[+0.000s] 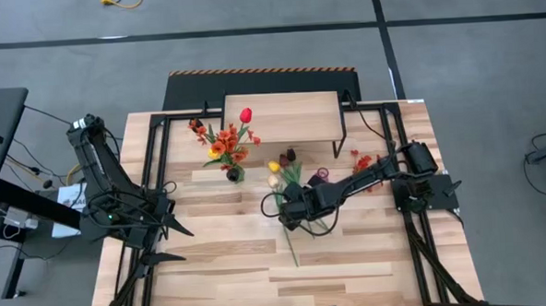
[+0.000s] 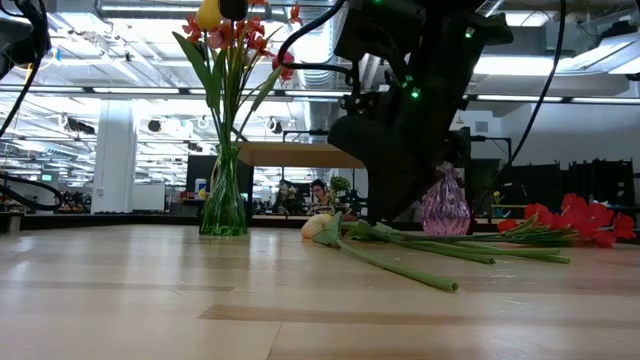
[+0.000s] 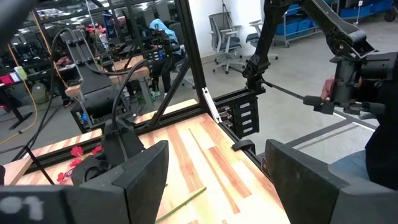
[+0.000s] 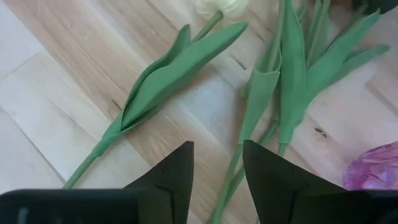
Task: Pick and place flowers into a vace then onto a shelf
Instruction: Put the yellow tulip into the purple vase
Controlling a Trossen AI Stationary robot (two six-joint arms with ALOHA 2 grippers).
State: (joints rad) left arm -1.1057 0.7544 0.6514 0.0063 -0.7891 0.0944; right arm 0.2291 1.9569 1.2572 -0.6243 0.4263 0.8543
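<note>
Several loose tulips [image 1: 286, 175] lie flat on the table, stems toward its near edge; the cream one's head [image 2: 318, 226] rests on the wood. My right gripper [image 1: 291, 217] hovers open just over their leafy stems [image 4: 292, 81], one finger on either side of a thin stem [image 4: 231, 171]. A green glass vase [image 2: 224, 205] stands upright holding red, yellow and orange flowers [image 1: 228, 141]. The shelf [image 1: 281, 116] stands at the far edge. My left gripper [image 1: 173, 227] waits open at the table's left side.
A small purple vase [image 2: 445, 205] stands right of the loose tulips, close to the right arm. A red spray [image 1: 361, 158] lies on the table farther right. Black frame rails [image 1: 158, 167] run along both sides. Bare wood [image 1: 260, 273] lies near the near edge.
</note>
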